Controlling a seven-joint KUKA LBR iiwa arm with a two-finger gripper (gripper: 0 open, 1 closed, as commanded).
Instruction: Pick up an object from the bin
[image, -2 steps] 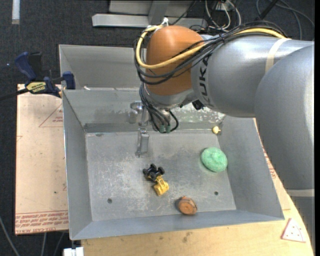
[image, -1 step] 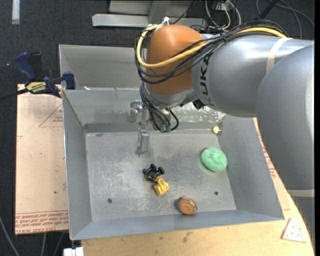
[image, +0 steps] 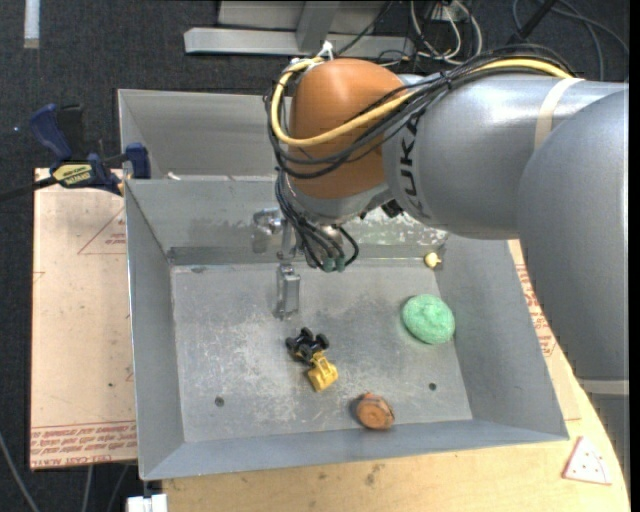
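A small black-and-yellow toy (image: 311, 359), black at its upper end and yellow at its lower end, lies tilted on the floor of the grey metal bin (image: 150, 330), a little below the middle. Just above it in the view, and apart from it, hangs the gripper (image: 288, 308). Its fingers (image: 288, 290) show as one narrow grey blade pointing down at the bin floor, pressed together with nothing between them. Below and to the right of the toy, near the bin's front wall, rests a round brown disc (image: 374, 411) (it looks like a slice of wood or cork). Further right sits a soft-looking green lump (image: 428, 320), well apart from the toy. A small yellow piece (image: 432, 260) lies near the back wall, above the green lump. Above the fingers sits the rounded orange cover (image: 335, 110), wrapped by yellow and black cables (image: 330, 250), and the thick grey arm (image: 520, 150) reaches in from the right.
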